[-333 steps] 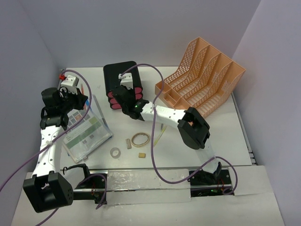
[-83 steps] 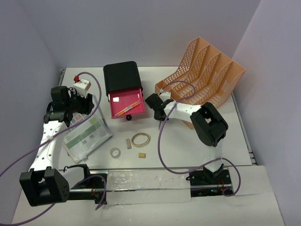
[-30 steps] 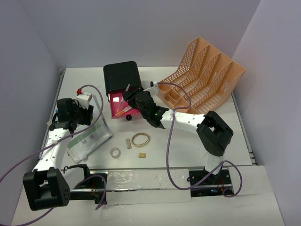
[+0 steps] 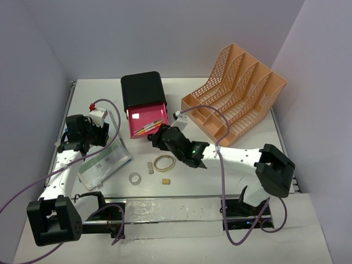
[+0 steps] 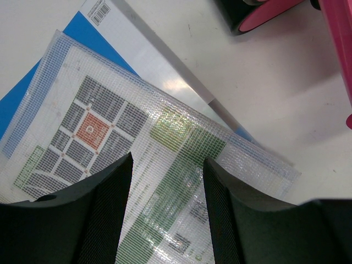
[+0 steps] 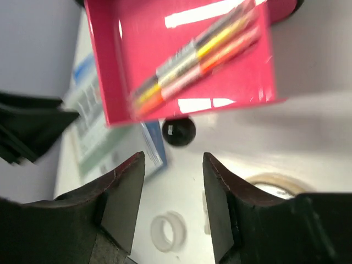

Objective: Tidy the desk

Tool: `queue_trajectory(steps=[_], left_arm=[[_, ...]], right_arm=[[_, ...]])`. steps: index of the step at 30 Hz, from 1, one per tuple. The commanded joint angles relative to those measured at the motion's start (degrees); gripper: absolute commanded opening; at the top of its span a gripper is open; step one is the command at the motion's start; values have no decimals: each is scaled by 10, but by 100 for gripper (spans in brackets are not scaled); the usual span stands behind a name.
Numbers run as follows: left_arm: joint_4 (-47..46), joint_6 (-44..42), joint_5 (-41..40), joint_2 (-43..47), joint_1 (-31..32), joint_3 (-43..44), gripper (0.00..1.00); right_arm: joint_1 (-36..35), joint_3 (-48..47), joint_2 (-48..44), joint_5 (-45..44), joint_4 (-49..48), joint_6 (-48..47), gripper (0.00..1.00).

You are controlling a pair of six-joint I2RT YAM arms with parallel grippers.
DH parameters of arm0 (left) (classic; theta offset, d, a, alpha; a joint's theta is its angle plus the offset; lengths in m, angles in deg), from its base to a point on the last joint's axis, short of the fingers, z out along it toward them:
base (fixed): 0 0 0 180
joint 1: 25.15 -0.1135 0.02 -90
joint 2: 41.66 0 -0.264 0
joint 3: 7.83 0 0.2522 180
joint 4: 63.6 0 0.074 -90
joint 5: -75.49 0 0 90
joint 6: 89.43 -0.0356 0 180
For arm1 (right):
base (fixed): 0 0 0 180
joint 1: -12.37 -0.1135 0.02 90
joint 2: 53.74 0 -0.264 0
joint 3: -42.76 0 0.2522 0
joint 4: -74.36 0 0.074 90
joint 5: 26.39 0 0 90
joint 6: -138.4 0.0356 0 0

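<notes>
On the white desk (image 4: 91,88) stands a black drawer box (image 4: 142,89) with its pink drawer (image 4: 147,122) pulled out; several pens (image 6: 192,55) lie inside. My right gripper (image 4: 158,137) hovers open just in front of the drawer's black knob (image 6: 179,131), with nothing between its fingers. My left gripper (image 4: 103,132) stands open over a clear mesh pouch of printed papers (image 5: 110,137), which lies on a blue folder (image 5: 113,52). Nothing is between the left fingers (image 5: 110,209).
A peach mesh file rack (image 4: 236,91) stands at the back right. Near the front middle lie a white tape ring (image 4: 135,177), a tan ring (image 4: 164,163), a small pale stick (image 4: 150,166) and a tan block (image 4: 165,180).
My right gripper has let go of a pen into the pink drawer, opened wider and drawn back toward the near edge. The left arm has come down and opened its gripper.
</notes>
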Motion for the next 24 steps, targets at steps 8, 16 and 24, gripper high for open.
queue_trajectory(steps=[8,16,24], left_arm=[[-21,1,13,3,-5,4,61],[-18,-1,23,2,-5,5,61],[-17,-3,24,2,-7,6,61]], right_arm=[[-55,-195,148,-148,165,-102,60],[-54,-243,193,-201,221,-85,54],[-50,-263,225,-226,218,-100,48]])
